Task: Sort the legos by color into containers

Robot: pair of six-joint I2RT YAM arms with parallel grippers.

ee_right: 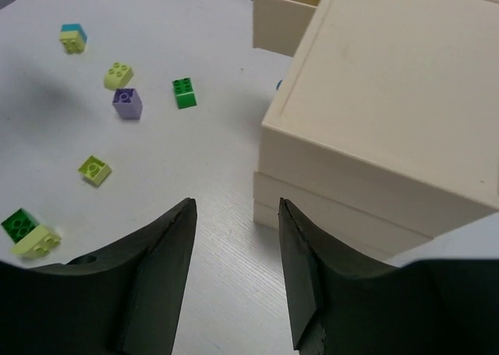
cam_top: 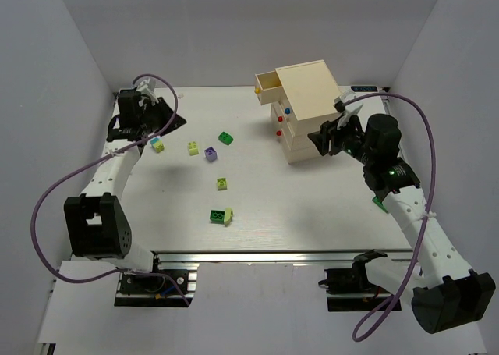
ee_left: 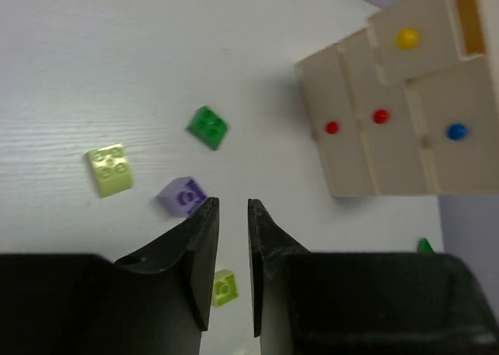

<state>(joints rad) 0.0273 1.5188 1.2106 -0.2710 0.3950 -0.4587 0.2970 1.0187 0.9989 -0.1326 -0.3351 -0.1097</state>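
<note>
Several legos lie scattered on the white table: a blue-topped one [cam_top: 157, 143], a pale yellow-green one [cam_top: 192, 147], a purple one [cam_top: 210, 154], a green one [cam_top: 225, 138], a yellow-green one [cam_top: 223, 184], and a green and pale pair [cam_top: 221, 214]. The cream chest [cam_top: 308, 109] stands at the back right, its top drawer [cam_top: 267, 84] pulled out. My left gripper [ee_left: 232, 203] hovers above the table by the purple lego [ee_left: 183, 196]; its jaws are drawn to a narrow slit with nothing between. My right gripper [ee_right: 236, 203] is open and empty beside the chest [ee_right: 374, 113].
White walls enclose the table on three sides. A small green piece [cam_top: 380, 203] sits under my right arm's forearm. Purple cables loop off both arms. Red, blue and yellow knobs [ee_left: 406, 37] stud the chest's drawer fronts.
</note>
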